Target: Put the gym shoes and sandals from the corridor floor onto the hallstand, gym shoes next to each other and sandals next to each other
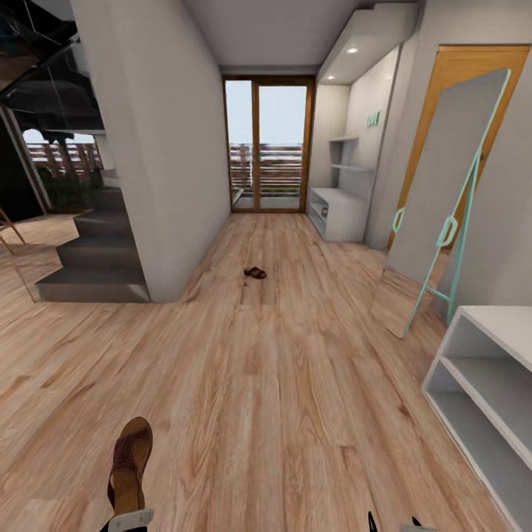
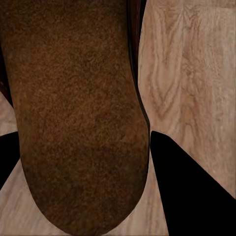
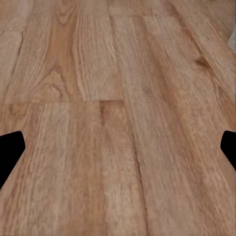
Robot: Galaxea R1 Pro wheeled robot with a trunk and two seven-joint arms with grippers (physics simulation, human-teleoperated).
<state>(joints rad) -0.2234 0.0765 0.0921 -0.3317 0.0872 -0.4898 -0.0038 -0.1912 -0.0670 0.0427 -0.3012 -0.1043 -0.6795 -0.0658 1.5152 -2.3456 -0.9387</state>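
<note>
Brown leather identifies the sandal (image 1: 130,462) held in the left gripper (image 1: 127,519) at the near edge of the head view, its toe pointing up the corridor. In the left wrist view the sole (image 2: 78,118) sits between the dark fingers (image 2: 191,191), which pinch it. The second sandal (image 1: 255,273) lies on the corridor floor (image 1: 295,384) mid-corridor. The hallstand (image 1: 341,210) stands at the far right wall. The right gripper (image 3: 118,152) is spread over bare planks.
</note>
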